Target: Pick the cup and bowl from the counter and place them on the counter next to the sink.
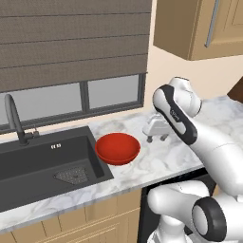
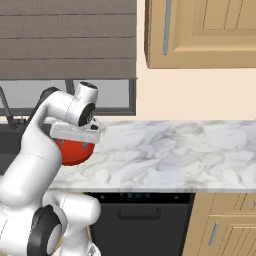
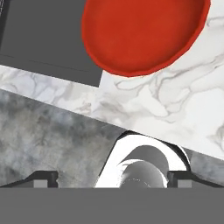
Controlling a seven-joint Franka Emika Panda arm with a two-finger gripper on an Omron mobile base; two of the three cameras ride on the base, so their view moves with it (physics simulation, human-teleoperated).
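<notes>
Bowl (image 1: 117, 148) beside sink (image 1: 42, 163) — pincer (image 1: 156, 137) open.

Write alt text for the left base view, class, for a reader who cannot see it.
A red bowl sits on the white marble counter right beside the dark sink. The open gripper hovers just to the bowl's right, holding nothing.

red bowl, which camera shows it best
The left base view: the whole red bowl sits unobstructed on the counter beside the sink. The hand view crops its top; in the right base view the arm hides most of it.
</notes>
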